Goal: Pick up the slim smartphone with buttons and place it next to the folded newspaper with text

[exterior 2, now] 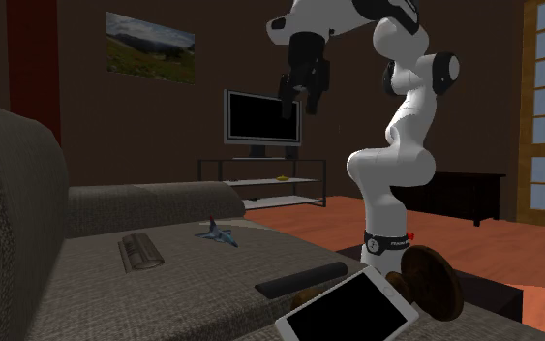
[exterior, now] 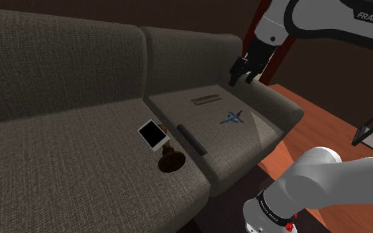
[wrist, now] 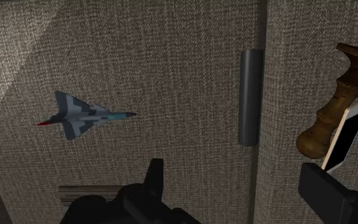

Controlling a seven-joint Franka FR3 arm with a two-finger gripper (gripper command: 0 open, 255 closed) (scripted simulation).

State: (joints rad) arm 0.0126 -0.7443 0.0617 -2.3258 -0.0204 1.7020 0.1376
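- Shoulder view has the gripper [exterior: 242,79] up in the air over the far end of the sofa [exterior: 59,59], fingers spread wide with nothing in them.
- The phone [exterior: 193,139] is, best I can tell, the white-framed device with the black screen on the seat cushion, near the seam between the two cushions. I can't make out any buttons.
- Just across that seam the phone seems to lean on a wooden stand [exterior: 170,159]. That's the target itself, so heads up.
- The newspaper [exterior: 209,99] looks like the flat grey slab at the back of the other cushion, near the backrest and well apart from the phone. A toy jet [exterior: 231,118] sits on that cushion too, clear of both.
- Handling guess: light, stiff, with a smooth shell, so probably a bit slippery. It sits tilted, but the cushion should give under the fingertips, which helps.
- I'd take it across the narrow width, around the middle of its length, with the fingers turned square to its long axis.
- Main risk I see is the phone skating along the fabric, or the fingers clipping the stand on the way down.
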